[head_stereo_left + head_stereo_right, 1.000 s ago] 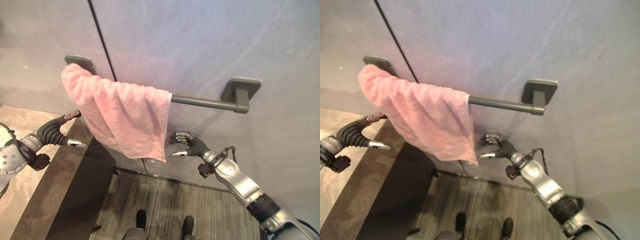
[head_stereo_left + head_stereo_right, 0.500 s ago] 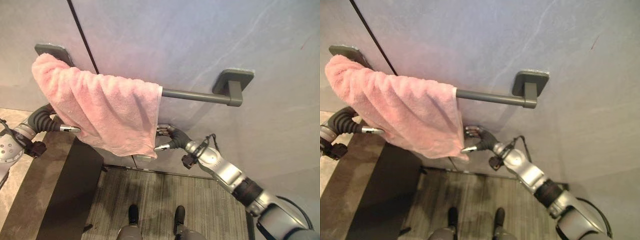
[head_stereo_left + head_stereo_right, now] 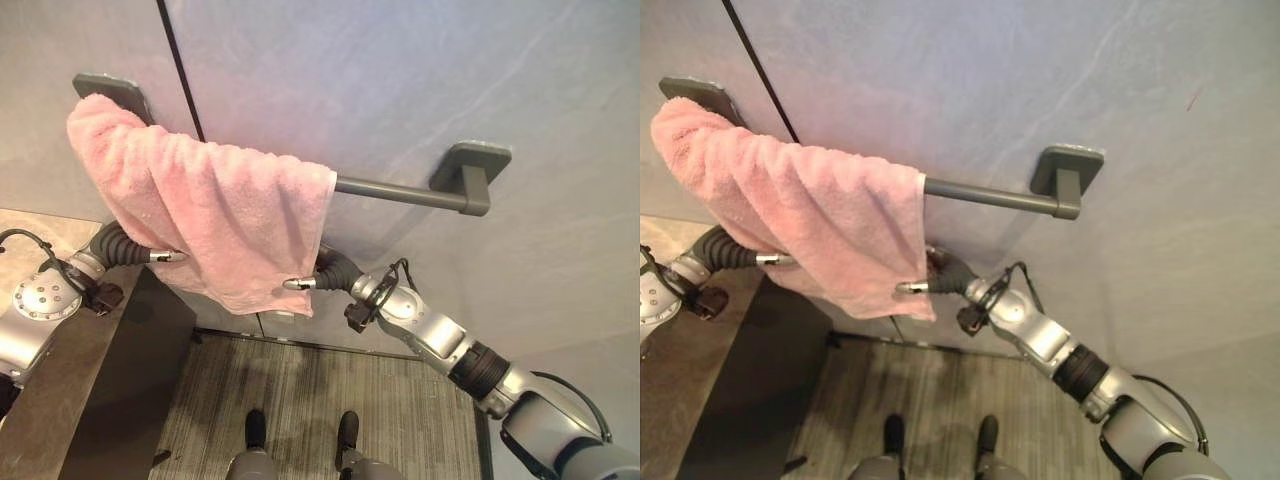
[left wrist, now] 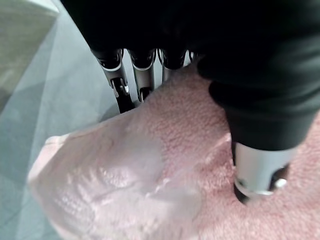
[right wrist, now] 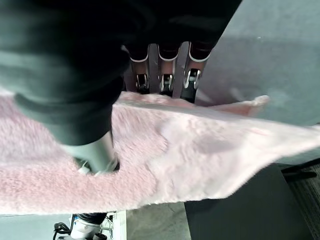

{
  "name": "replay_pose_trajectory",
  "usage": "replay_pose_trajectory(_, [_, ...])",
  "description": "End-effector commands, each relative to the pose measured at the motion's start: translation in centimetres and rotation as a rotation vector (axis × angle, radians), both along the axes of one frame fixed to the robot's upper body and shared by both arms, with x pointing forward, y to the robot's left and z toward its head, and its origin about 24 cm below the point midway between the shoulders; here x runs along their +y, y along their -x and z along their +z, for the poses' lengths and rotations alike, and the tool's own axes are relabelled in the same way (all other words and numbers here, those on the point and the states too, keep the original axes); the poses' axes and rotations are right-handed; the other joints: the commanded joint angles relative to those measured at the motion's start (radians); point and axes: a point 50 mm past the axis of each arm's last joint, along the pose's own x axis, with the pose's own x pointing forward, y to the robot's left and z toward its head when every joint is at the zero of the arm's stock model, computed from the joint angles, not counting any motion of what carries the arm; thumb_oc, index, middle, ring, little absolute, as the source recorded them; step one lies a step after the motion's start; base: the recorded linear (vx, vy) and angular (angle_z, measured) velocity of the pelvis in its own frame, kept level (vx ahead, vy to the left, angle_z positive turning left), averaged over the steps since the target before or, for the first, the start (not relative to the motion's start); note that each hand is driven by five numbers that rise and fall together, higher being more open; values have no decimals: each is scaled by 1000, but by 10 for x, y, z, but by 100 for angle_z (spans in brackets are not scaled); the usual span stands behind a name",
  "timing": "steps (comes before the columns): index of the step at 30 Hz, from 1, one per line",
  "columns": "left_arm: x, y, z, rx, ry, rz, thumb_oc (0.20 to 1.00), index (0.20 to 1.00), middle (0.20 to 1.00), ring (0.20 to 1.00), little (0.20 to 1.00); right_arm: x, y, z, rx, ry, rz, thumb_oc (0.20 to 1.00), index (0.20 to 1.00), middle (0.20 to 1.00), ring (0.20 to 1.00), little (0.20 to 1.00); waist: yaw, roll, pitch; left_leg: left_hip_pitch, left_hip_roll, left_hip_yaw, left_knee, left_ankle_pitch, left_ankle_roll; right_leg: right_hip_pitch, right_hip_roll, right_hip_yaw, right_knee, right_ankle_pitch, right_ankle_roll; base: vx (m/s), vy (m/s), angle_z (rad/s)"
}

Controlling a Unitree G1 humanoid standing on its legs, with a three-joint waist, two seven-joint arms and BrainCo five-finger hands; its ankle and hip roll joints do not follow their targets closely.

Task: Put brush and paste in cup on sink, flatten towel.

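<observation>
On the dark grey wall bar (image 3: 400, 191), the fluffy pink towel (image 3: 230, 220) hangs bunched leftward; left hand (image 4: 260, 165) and right hand (image 5: 95, 150) are each closing on a lower edge, so spreading rightward looks next.

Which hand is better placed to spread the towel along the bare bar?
Right. The right hand is closing on the towel at its lower corner beside the bare bar; the left hand is closing on the bunched far side.
</observation>
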Motion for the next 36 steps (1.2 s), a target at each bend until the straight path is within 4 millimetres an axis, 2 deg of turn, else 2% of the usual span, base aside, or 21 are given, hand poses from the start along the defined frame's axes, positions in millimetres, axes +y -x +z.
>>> replay_pose_trajectory(1, [-19, -10, 20, -92, 63, -92, 278, 278, 278, 278, 278, 16, -2, 24, -67, -72, 52, 200, 200, 200, 200, 200, -9, 19, -39, -36, -1, -38, 6, -4, 3, 54, -114, 8, 0, 36, 116, 0, 0, 0])
replay_pose_trajectory(2, [-20, -10, 20, -90, 65, -96, 216, 216, 216, 216, 216, 16, -1, 23, -65, -73, 50, 200, 200, 200, 200, 200, -10, 20, -40, -35, 0, -38, 6, -4, 3, 55, -115, 7, 0, 35, 116, 0, 0, 0])
replay_pose_trajectory(4, [-23, -9, 16, -82, 72, -109, 200, 200, 200, 200, 200, 15, -1, 21, -58, -80, 44, 200, 200, 200, 200, 200, -10, 25, -41, -34, 0, -38, 6, -4, 2, 56, -117, 7, 0, 33, 115, 0, 0, 0])
replay_pose_trajectory(8, [-25, -6, 14, -76, 77, -124, 200, 200, 200, 200, 200, 11, 1, 18, -54, -84, 33, 200, 200, 200, 200, 200, -11, 32, -43, -32, -1, -37, 6, -3, 1, 56, -117, 7, 0, 29, 114, -3, -2, -1])
replay_pose_trajectory(9, [-24, -5, 11, -62, 78, -123, 200, 200, 200, 200, 200, 8, 2, 15, -46, -86, 28, 200, 200, 200, 200, 200, -13, 35, -43, -30, 0, -36, 6, -3, 1, 58, -117, 7, 0, 27, 114, 0, 0, 0])
replay_pose_trajectory(11, [-31, 3, 14, -86, 105, -167, 200, 200, 200, 200, 200, -7, 10, 22, -101, -105, 19, 200, 200, 200, 200, 200, -17, 42, -46, -25, 2, -34, 6, -3, -1, 61, -116, 11, 0, 25, 113, 0, 0, 0])
replay_pose_trajectory(12, [-30, 4, 14, -85, 106, -165, 200, 200, 200, 200, 200, -7, 10, 22, -100, -104, 21, 200, 200, 200, 200, 200, -18, 43, -47, -24, 2, -33, 6, -3, -1, 62, -116, 11, 0, 25, 113, 0, 0, 0])
replay_pose_trajectory(14, [-35, 19, 21, -145, 236, -206, 200, 200, 200, 200, 200, -20, 22, 33, -120, -192, 41, 200, 200, 200, 200, 200, -24, 47, -51, -17, 4, -31, 6, -4, -2, 66, -114, 14, 0, 19, 111, 9, -19, -2])
replay_pose_trajectory(15, [-32, 32, 23, -180, 320, -221, 200, 200, 200, 200, 200, -29, 35, 46, -157, -232, 96, 200, 200, 200, 200, 200, -29, 47, -54, -9, 8, -27, 6, -5, -3, 69, -112, 15, 0, 14, 109, 21, -37, -4])
replay_pose_trajectory(17, [-31, 39, 26, -200, 327, -225, 200, 200, 200, 200, 200, -30, 43, 53, -175, -252, 138, 200, 200, 200, 200, 200, -31, 48, -57, -4, 10, -24, 6, -6, -4, 72, -111, 15, 0, 12, 109, 15, -30, -14])
replay_pose_trajectory(20, [-32, 61, 36, -257, 343, -255, 200, 200, 200, 200, 200, -42, 66, 69, -223, -291, 228, 200, 200, 200, 200, 200, -29, 49, -64, 11, 18, -14, 6, -7, -6, 81, -109, 11, 0, 7, 107, 15, -38, -17])
replay_pose_trajectory(22, [-34, 69, 34, -250, 363, -274, 200, 200, 200, 200, 200, -50, 73, 65, -193, -315, 235, 200, 200, 200, 200, 200, -27, 52, -66, 17, 24, -11, 6, -5, -9, 87, -107, 4, 0, 1, 106, -1, -43, -3])
replay_pose_trajectory(24, [-35, 69, 20, -199, 378, -265, 200, 200, 200, 200, 200, -54, 74, 51, -154, -282, 193, 200, 200, 200, 200, 200, -28, 57, -71, 21, 29, -16, 6, -1, -14, 100, -104, -8, 0, -7, 101, -12, -45, 3])
replay_pose_trajectory(25, [-35, 69, 20, -199, 378, -266, 200, 200, 200, 200, 200, -54, 74, 51, -154, -282, 192, 200, 200, 200, 200, 200, -27, 58, -71, 21, 29, -17, 6, -1, -14, 100, -104, -9, 0, -8, 101, -21, -50, 5])
replay_pose_trajectory(26, [-40, 61, 8, -161, 402, -264, 200, 200, 200, 200, 200, -51, 68, 41, -106, -282, 155, 200, 200, 200, 200, 200, -25, 61, -74, 21, 32, -21, 6, 1, -18, 109, -103, -17, 0, -13, 98, -13, -33, 3])
replay_pose_trajectory(27, [-40, 61, 8, -161, 402, -264, 200, 200, 200, 200, 200, -51, 68, 41, -106, -282, 154, 200, 200, 200, 200, 200, -25, 61, -73, 21, 32, -21, 6, 1, -18, 109, -103, -17, 0, -13, 98, -17, -38, 2])
replay_pose_trajectory(29, [-44, 53, -12, -72, 382, -247, 200, 200, 200, 200, 200, -47, 62, 36, -117, -260, 102, 200, 200, 200, 200, 200, -26, 70, -79, 23, 35, -21, 6, 5, -21, 113, -101, -23, 0, -15, 97, -9, -9, 2])
replay_pose_trajectory(33, [-57, 53, -14, -19, 339, -315, 200, 200, 200, 200, 200, -47, 63, 46, -199, -252, 110, 200, 200, 200, 200, 200, -35, 77, -84, 25, 40, -18, 6, 6, -23, 115, -98, -24, 0, -16, 96, 0, 0, 0])
replay_pose_trajectory(36, [-61, 51, -23, 10, 355, -320, 200, 200, 200, 200, 200, -46, 61, 38, -164, -254, 89, 200, 200, 200, 200, 200, -40, 80, -92, 31, 40, -18, 6, 6, -23, 120, -99, -27, 0, -18, 96, 0, 0, 0])
